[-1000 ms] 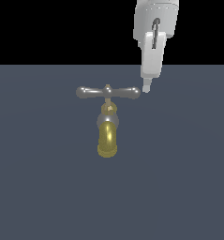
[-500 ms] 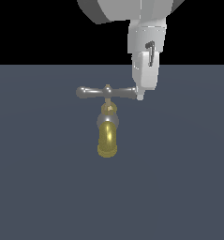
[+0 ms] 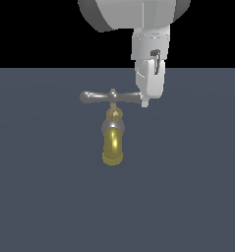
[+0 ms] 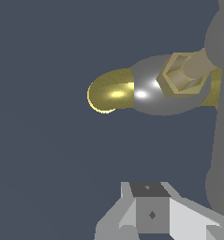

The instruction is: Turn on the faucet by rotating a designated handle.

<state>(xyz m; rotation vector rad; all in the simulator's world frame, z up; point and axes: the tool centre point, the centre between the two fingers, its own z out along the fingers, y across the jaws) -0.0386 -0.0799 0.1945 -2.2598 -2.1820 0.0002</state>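
Observation:
The faucet (image 3: 113, 140) stands on the dark grey floor, its brass-gold spout curving toward the camera. The silver handle (image 3: 97, 97) is a crossbar lying level on top, with a small central knob. My gripper (image 3: 145, 102) hangs from above, fingers together and holding nothing. Its tip is against the handle's end on the exterior view's right and covers that bulb. In the wrist view the gold spout (image 4: 111, 91), grey neck and hex nut show. The handle (image 4: 221, 122) shows as a blurred grey bar, close beside my gripper (image 4: 151, 213).
The flat dark grey floor (image 3: 188, 197) spreads all around the faucet. The arm's large white wrist body (image 3: 133, 12) hangs above the handle's end on the exterior view's right.
My gripper has come down and moved to the exterior view's left, from beside the handle's right end to against it. The handle looks level as before.

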